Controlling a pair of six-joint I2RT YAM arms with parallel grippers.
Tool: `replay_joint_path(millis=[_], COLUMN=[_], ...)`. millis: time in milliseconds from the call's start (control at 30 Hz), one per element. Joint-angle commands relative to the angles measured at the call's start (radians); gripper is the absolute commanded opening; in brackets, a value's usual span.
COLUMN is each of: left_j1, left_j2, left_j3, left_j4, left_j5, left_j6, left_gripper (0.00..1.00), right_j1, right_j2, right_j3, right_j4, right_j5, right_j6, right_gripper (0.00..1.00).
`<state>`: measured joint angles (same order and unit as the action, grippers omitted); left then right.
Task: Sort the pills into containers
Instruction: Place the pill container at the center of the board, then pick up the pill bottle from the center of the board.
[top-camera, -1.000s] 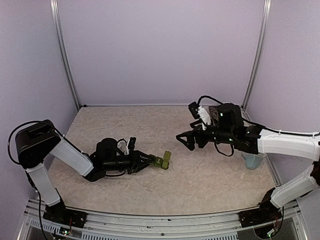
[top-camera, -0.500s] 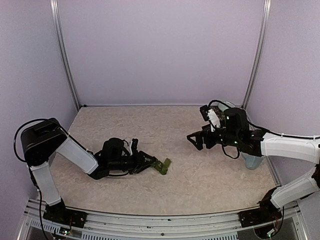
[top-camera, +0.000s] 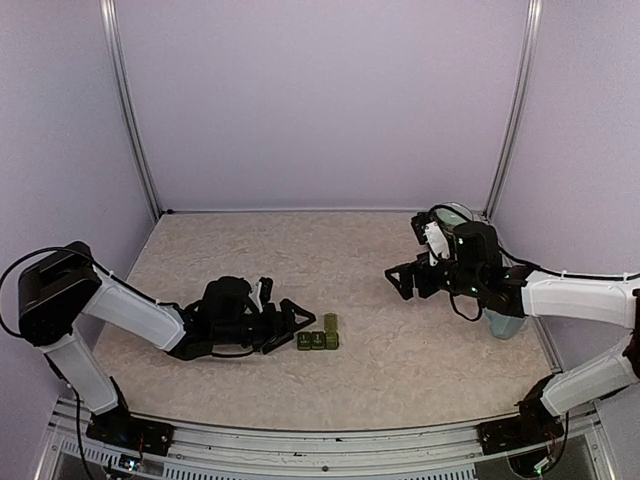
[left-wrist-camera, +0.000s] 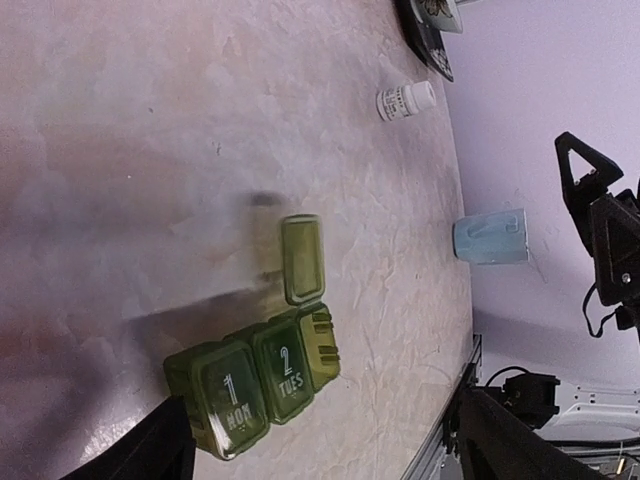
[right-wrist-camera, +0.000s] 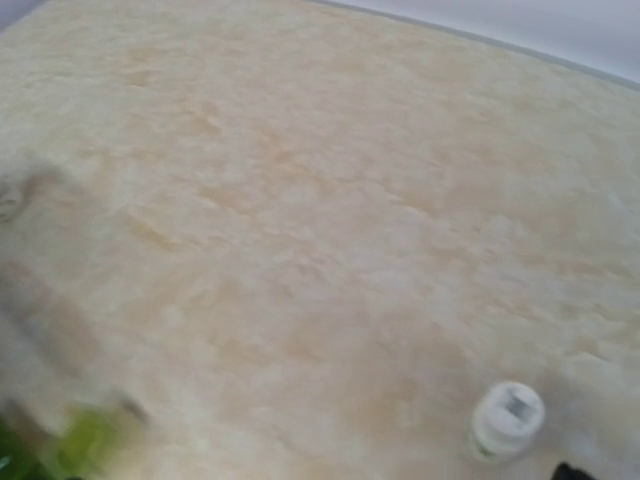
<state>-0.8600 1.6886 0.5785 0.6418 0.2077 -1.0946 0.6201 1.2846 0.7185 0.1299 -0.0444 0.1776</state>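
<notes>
The containers (left-wrist-camera: 262, 383) are a dark green strip of three joined compartments lying flat on the table (left-wrist-camera: 150, 150). Two lids read "1 MON" and "2 TUES"; the third lid (left-wrist-camera: 302, 258) is flipped open. In the top view the containers (top-camera: 318, 339) lie just in front of my left gripper (top-camera: 291, 327), which is open and apart from them. In the left wrist view they sit between my spread left gripper (left-wrist-camera: 320, 452) jaws. My right gripper (top-camera: 401, 284) hovers open and empty at mid right. No loose pills are in view.
A small white pill bottle (left-wrist-camera: 405, 100) (right-wrist-camera: 508, 418) stands at the far right, near a dark saucer (left-wrist-camera: 428, 35). A pale blue mug (top-camera: 505, 324) (left-wrist-camera: 490, 237) sits by the right wall, partly behind the right arm. Metal frame posts stand at the back corners.
My left gripper lowered the green strip onto the table and opened, letting it go; the strip now lies flat. The right arm drew back to the right.
</notes>
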Motion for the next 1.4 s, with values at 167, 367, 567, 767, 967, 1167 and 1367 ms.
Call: replay_joint_path(millis=[167, 367, 567, 767, 967, 1167, 1367], left_j1=[-0.053, -0.056, -0.051, -0.010, 0.044, 0.116, 0.180], left_j2=[-0.138, -0.210, -0.293, -0.396, -0.480, -0.501, -0.484], left_j3=[-0.012, 0.005, 0.034, 0.047, 0.032, 0.039, 0.042], left_j4=[-0.137, -0.202, -0.297, -0.408, -0.460, -0.554, -0.584], left_j5=[-0.097, -0.137, -0.200, -0.255, -0.277, -0.336, -0.382], left_j6=[0.018, 0.055, 0.102, 0.163, 0.190, 0.273, 0.345], left_gripper=[0.99, 0.99, 0.99, 0.99, 0.99, 0.99, 0.99], right_j1=[-0.034, -0.045, -0.063, -0.069, -0.081, -0.085, -0.088], right_j2=[0.043, 0.137, 0.311, 0.433, 0.521, 0.546, 0.551], right_j3=[-0.094, -0.133, -0.098, -0.044, 0.002, 0.008, 0.021], right_j4=[0.175, 0.296, 0.357, 0.384, 0.401, 0.409, 0.387], right_j5=[0.107, 0.166, 0.187, 0.200, 0.204, 0.199, 0.195], right_j6=[-0.023, -0.053, -0.021, 0.014, 0.020, 0.020, 0.016], right_gripper=[0.95, 0.91, 0.88, 0.87, 0.79, 0.81, 0.83])
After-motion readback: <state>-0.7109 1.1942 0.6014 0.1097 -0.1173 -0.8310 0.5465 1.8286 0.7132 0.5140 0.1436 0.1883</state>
